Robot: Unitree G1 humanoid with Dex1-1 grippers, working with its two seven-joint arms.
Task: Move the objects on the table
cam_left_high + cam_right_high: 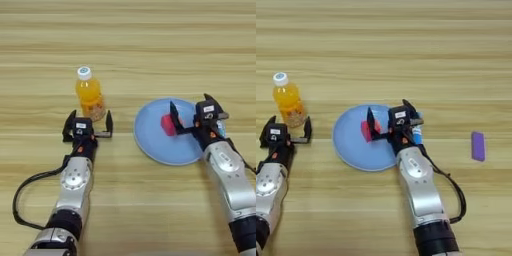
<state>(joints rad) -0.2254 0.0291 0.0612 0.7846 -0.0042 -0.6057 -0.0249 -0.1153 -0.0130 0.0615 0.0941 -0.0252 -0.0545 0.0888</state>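
Blue plate (155, 142) carries red cube (167, 125); your R gripper (189, 111) is beside it, fingers spread. L gripper (88, 125) released, just below orange bottle (90, 100). Purple block (478, 146) lies well right on table (128, 45).

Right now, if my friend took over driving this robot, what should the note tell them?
Left gripper: jaws open, just in front of the orange drink bottle, not holding it.
Right gripper: over the blue plate, jaws open, with the red cube beside one finger; whether it touches is unclear.
Purple block: lying alone on the table, far to the right, untouched.
Done: the cube sits on the plate.
Left: bottle and purple block have not been picked up; no goal spot is shown for either.
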